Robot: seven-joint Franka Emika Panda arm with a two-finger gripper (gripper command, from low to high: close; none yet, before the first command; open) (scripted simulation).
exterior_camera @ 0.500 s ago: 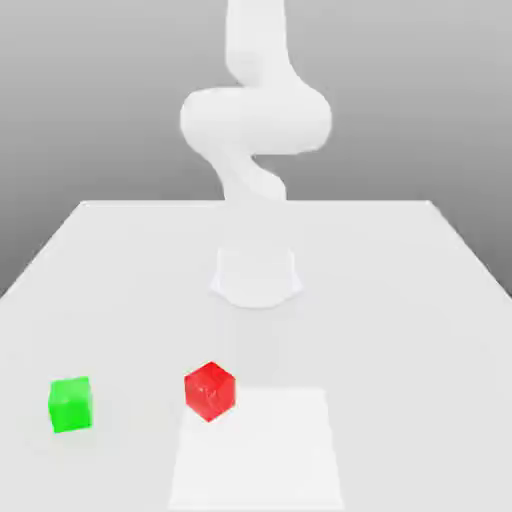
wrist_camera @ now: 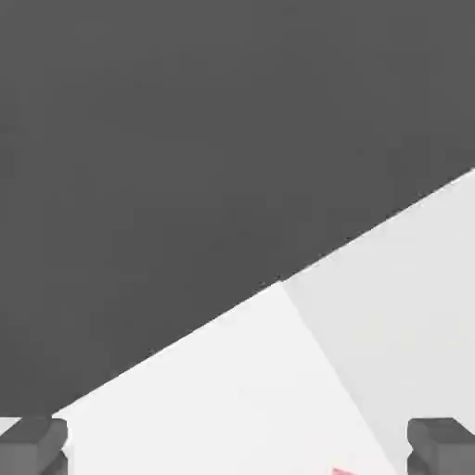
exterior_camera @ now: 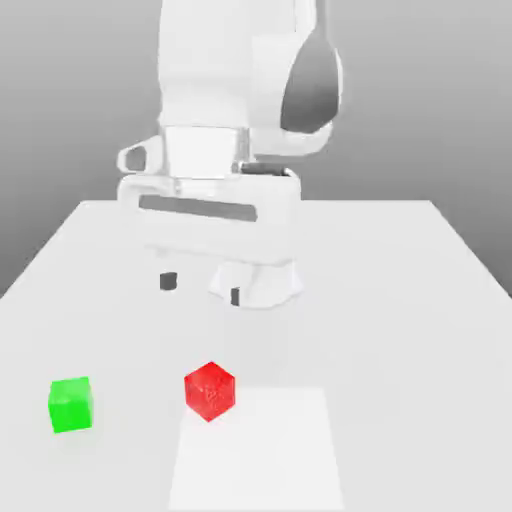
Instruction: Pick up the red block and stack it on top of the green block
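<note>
red block [exterior_camera: 210, 390]: it sits on the desk [exterior_camera: 400, 300] toward the near edge, turned so one corner faces the exterior camera, just off the far corner of a paler square patch [exterior_camera: 255, 450]. A sliver of red also peeks in at the hand view's edge [wrist_camera: 341, 471].

green block [exterior_camera: 70, 404]: it rests on the desk to the exterior view's left of the red one, clearly apart from it, with nothing on top (your stacking spot is free).

gripper [exterior_camera: 201, 289]: the jaws stand wide and released, holding nothing; the two dark fingertips [exterior_camera: 168, 281] hang above the desk, farther back than the red block and not over it.

step in hand: I judge this as the approach to the red block, with the pick not yet begun.

alignment: bring the hand forward until the red block lies centred between the fingertips, and turn the wrist so the pads meet two flat opposite faces rather than the corners (the cube sits diagonally, so this matters).

descent: come straight down only once you are centred, so that a finger does not land on the top face or nudge the cube.

closing: close when the pads are about level with the cube's middle.

clearance: keep the path away from the green block, since a knock there moves your target.
</note>
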